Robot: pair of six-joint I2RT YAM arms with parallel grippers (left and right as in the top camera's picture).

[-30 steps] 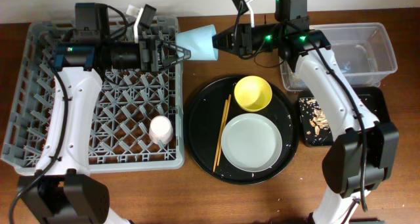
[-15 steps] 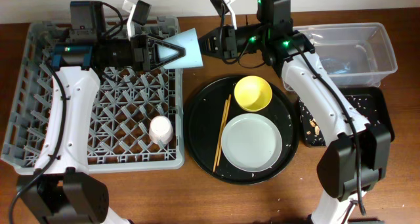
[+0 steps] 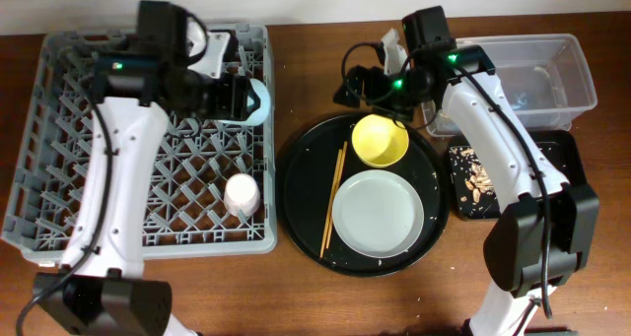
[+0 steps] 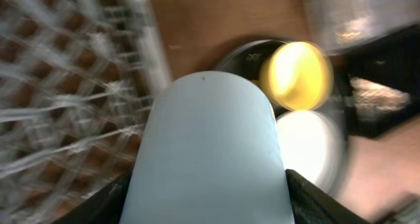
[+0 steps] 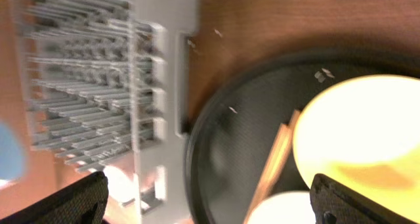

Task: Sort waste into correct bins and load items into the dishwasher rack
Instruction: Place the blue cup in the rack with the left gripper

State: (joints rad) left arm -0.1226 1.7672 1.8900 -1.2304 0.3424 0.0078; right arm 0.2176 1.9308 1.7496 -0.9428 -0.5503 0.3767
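Toward the upper centre of the overhead view, the left gripper (image 3: 239,98) clasps the light blue cup (image 4: 210,145) between part-closed fingers, over the right edge of the dishwasher rack (image 3: 59,178). The right gripper (image 3: 355,84), spread wide and empty, hangs just up-left of the yellow bowl (image 3: 380,140).

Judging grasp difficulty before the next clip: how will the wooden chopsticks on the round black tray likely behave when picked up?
The chopsticks look thin and straight, so they are probably stiff and light. They lie flat and close together on the round black tray, so a nudge may slide or split them, and a pinch might catch only one.
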